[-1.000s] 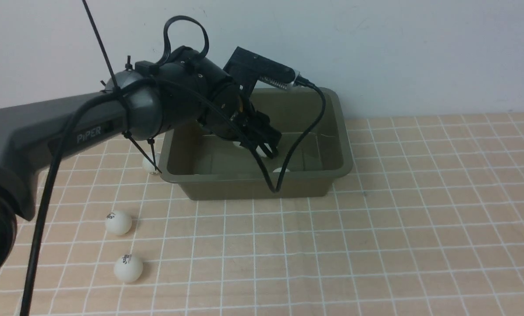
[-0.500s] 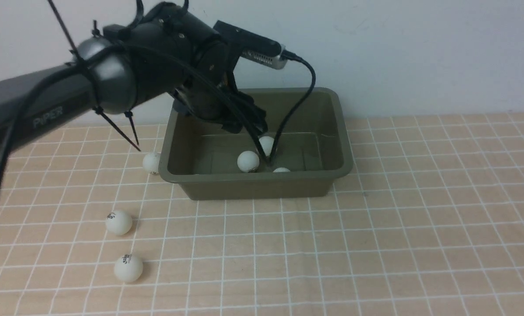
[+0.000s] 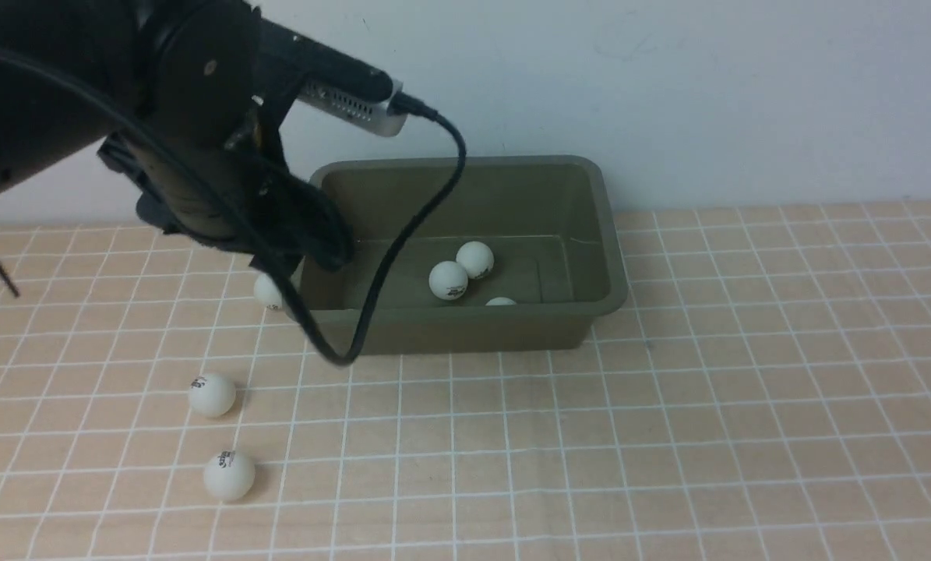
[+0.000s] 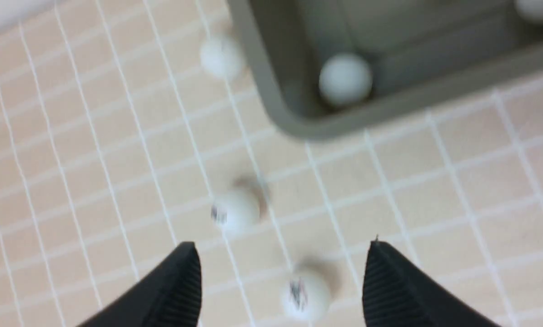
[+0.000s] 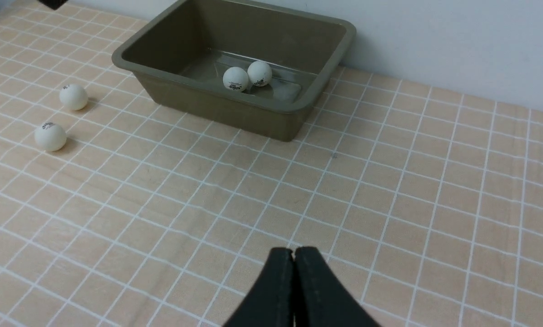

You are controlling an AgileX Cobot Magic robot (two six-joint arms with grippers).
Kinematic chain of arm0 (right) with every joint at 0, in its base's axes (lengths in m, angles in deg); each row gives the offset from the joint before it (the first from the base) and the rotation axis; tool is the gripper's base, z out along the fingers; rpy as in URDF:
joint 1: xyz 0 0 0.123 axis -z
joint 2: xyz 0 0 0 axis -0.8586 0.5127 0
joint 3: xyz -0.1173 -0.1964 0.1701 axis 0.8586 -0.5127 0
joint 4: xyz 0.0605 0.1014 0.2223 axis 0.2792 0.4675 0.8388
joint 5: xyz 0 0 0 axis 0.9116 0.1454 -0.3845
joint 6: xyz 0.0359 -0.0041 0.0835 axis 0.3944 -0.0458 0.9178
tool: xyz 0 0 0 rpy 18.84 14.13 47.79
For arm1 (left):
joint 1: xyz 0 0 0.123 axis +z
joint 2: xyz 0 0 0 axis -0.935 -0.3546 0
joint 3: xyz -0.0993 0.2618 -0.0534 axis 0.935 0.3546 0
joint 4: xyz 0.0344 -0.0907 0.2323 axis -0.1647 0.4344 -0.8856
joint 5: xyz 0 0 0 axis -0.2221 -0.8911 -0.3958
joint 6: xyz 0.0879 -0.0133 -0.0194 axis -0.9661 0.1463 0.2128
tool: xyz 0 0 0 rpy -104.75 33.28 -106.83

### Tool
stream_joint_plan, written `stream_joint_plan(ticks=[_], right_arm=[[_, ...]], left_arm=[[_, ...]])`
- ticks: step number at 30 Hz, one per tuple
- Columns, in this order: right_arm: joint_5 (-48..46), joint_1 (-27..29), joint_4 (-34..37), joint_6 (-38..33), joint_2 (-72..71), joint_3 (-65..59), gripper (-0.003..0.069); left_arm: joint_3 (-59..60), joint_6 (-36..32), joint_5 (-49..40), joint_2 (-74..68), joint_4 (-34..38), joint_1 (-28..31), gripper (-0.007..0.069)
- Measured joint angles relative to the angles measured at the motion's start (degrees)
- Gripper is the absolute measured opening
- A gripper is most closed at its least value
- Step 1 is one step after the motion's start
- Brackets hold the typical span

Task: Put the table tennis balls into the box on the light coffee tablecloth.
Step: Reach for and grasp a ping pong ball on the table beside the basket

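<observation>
Olive-green plastic forms the box (image 3: 465, 333), which stands on the peach-tan tablecloth (image 3: 707, 405) with thin white grid lines, close to the pale wall (image 3: 745, 93). Inside the box, two white balls (image 3: 449, 280) lie touching each other near the middle of the floor. A third ball (image 3: 501, 301) shows only its top above the near wall. The left wrist view, which is blurred, shows one more ball (image 4: 345, 78) in a corner of the box.

Three balls are on the cloth to the left of the box. One ball (image 3: 266, 291) lies just beside the box's left wall. Another ball (image 3: 212, 393) and the nearest ball (image 3: 229, 474) lie further to the front, near each other but apart; both carry a small dark logo.

The left gripper (image 4: 281, 245) hangs above these two front balls with its fingers (image 4: 171, 290) spread wide and nothing between them. The right gripper (image 5: 294, 250) is well apart from the box, high over bare cloth, its fingers pressed together and empty.
</observation>
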Motion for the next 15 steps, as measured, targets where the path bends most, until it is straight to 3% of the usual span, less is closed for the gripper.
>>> stream_joint_plan(ticks=[9,15], right_arm=[[-0.31,0.0,0.47,-0.03,0.0,0.0,-0.0016],[-1.23,0.0,2.27,-0.14,0.0,0.0,-0.0016]], left_arm=[[18.37,3.24,6.26,8.35,3.18,0.0,0.0394],[28.01,5.12,16.6,9.02,4.82,0.17,0.0394]])
